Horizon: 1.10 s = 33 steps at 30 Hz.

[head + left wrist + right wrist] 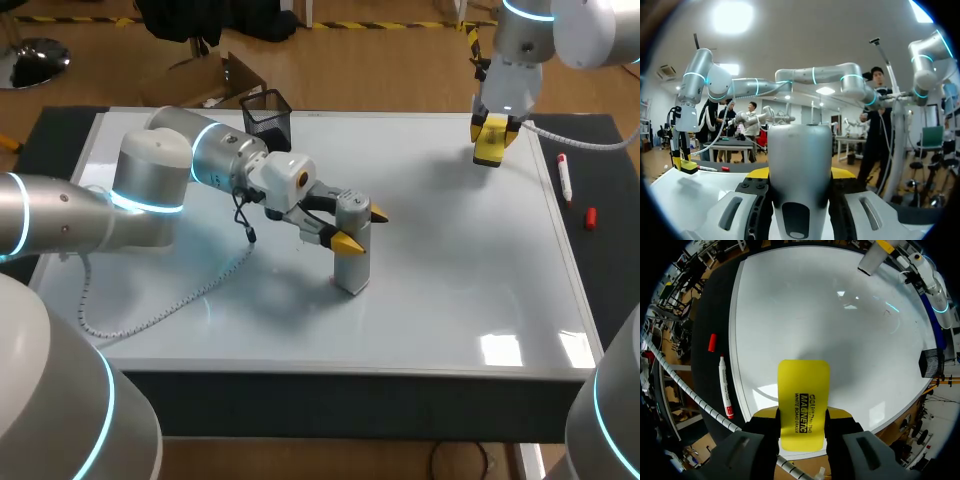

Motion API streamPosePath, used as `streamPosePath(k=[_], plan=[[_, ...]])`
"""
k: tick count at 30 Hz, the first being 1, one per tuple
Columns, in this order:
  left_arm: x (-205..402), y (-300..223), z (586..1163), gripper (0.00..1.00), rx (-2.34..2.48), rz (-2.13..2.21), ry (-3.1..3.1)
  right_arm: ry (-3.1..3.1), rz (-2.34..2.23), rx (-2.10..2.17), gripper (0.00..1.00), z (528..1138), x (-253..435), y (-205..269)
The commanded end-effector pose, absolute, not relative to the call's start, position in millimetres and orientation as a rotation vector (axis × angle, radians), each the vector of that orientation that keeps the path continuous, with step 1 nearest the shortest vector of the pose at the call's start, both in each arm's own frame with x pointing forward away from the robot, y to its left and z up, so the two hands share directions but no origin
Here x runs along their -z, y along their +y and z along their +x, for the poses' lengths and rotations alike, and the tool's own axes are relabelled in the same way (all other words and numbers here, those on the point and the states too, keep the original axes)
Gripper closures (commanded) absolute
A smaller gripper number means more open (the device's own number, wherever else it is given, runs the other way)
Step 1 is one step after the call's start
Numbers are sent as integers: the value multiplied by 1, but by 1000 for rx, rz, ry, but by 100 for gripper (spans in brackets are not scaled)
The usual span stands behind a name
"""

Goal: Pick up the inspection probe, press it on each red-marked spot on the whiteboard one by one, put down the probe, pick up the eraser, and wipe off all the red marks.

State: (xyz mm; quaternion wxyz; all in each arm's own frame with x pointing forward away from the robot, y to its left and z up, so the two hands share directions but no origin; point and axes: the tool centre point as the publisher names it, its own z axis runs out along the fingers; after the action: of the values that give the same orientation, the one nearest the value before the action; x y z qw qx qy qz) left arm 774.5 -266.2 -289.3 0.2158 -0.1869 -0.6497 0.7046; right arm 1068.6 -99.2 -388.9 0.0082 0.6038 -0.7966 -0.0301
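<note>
Bare whiteboard [470, 280] lies open from the middle to the right edge and along the near side. Near the middle a probe [351, 262] stands upright on it, clamped by the left gripper [362, 228]. The left arm [150, 190] bars the left part, and a cable [170, 305] trails on the board beside it. A mesh cup [267, 118] stands at the far edge. The right gripper [492, 140], clasping an eraser [803, 400], hangs over the far right corner. A marker [565, 178] and red cap [590, 217] lie just off the right edge.
</note>
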Motion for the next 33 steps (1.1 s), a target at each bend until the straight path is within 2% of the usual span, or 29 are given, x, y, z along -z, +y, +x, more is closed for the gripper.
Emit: streamPosePath(k=[1,12,27,33], plan=[[294,-266,776,100,-1951,-516,-1803,-2484,1888,91,100,1070,388,-100],[294,-264,775,100,-1949,-511,-1807,-2484,1888,91,100,1070,388,-100],[265,-251,783,100,-2008,-540,-1813,-2484,1888,91,100,1070,388,-100],[251,-222,808,100,-2089,-499,-1843,-2484,1888,91,100,1070,388,-100]])
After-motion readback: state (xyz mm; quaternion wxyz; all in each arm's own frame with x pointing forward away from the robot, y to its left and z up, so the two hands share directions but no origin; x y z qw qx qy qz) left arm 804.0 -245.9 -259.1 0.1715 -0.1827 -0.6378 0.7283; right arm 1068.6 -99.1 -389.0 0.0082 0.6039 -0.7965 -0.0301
